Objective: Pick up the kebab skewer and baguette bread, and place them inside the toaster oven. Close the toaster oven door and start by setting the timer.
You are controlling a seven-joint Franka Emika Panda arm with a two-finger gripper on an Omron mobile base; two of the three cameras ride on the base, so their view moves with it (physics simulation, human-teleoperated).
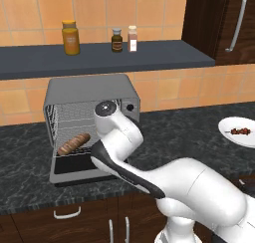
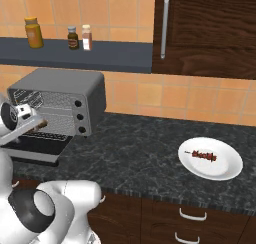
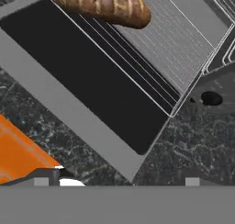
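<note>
You see a matt grey metal toaster oven, dark glass door, and speckled stone surface.

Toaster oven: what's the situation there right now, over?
Gripper open, empty. Baguette bread on the rack inside the toaster oven; toaster oven door down. Kebab skewer on its white plate, not yet picked. Nothing in the way.

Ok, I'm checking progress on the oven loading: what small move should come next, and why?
Probably swing the open hand right toward the plate to fetch the skewer. The baguette already lies on the rack inside the toaster oven, the door is down, and the skewer is still on its plate across the counter.
</note>
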